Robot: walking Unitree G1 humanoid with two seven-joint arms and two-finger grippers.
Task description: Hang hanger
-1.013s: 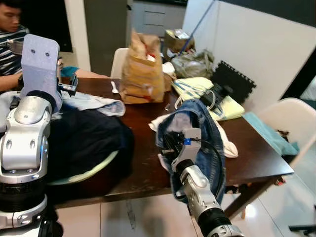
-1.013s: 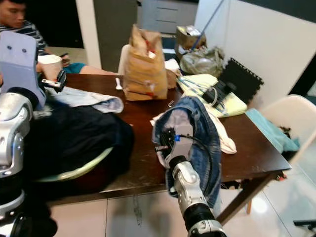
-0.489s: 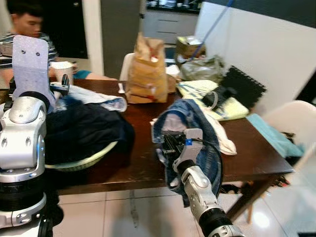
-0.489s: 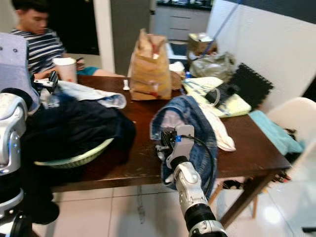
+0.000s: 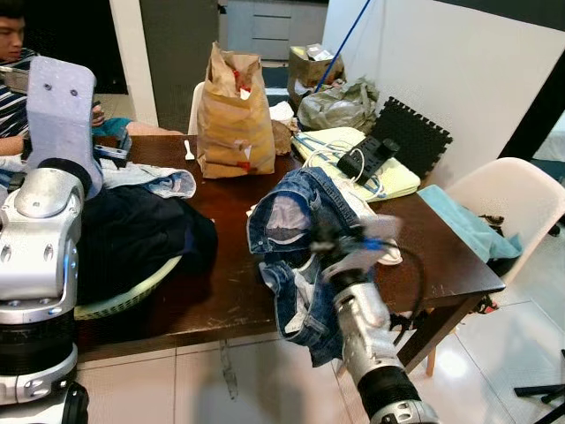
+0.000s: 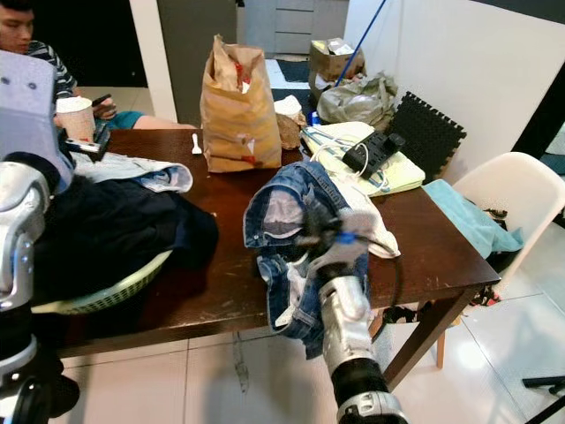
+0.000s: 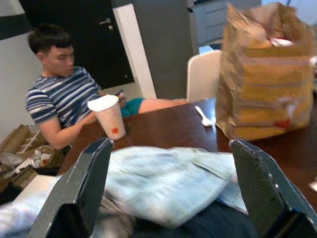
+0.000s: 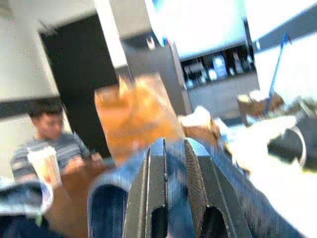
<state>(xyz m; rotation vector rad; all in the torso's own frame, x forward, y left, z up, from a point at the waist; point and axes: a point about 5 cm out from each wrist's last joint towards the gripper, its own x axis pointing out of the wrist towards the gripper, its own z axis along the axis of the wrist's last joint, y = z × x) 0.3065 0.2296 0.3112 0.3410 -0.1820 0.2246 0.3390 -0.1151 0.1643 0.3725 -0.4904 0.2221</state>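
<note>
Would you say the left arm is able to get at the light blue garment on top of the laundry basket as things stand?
Probably yes: the left pincer is open, and the light blue garment lies just beyond its fingers with nothing between them.

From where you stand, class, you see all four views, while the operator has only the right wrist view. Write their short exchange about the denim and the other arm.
Operator: My right pincer looks shut, with denim beyond it. Where does that cloth lie?
Observer: The jeans are heaped on the table, with part hanging over its near edge.
Operator: And the left pincer?
Observer: The left pincer is open, above a light blue cloth.
Operator: What is under that cloth?
Observer: Dark clothes, piled in a basket on the table.
</note>
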